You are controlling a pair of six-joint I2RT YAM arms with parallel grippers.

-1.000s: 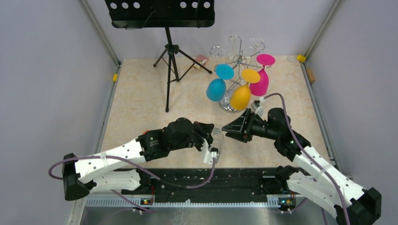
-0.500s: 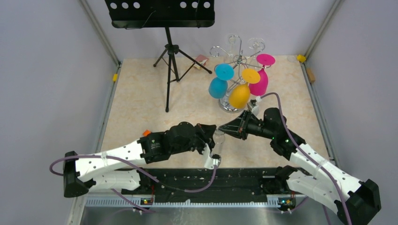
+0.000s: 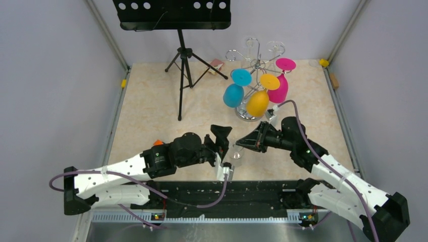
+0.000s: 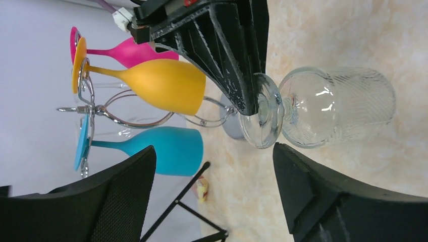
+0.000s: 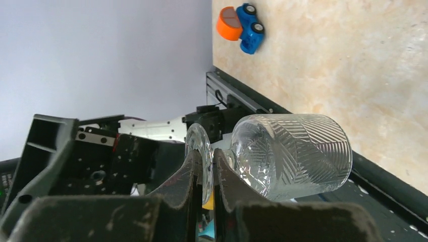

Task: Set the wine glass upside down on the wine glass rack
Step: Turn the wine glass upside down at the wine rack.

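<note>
Near the front edge of the surface [image 3: 151,111], a clear wine glass [image 4: 333,108].
Right jaws clench its foot; left jaws released, spread wide beside it.

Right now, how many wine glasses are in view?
4. The blue glass, orange glass and pink glass hang upside down on the rack; a clear glass is pinched at its foot by the right gripper. Other clear ones may be hidden.

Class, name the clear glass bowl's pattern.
Wine glass bowl: etched straight lines; clearest in right wrist view.
</note>
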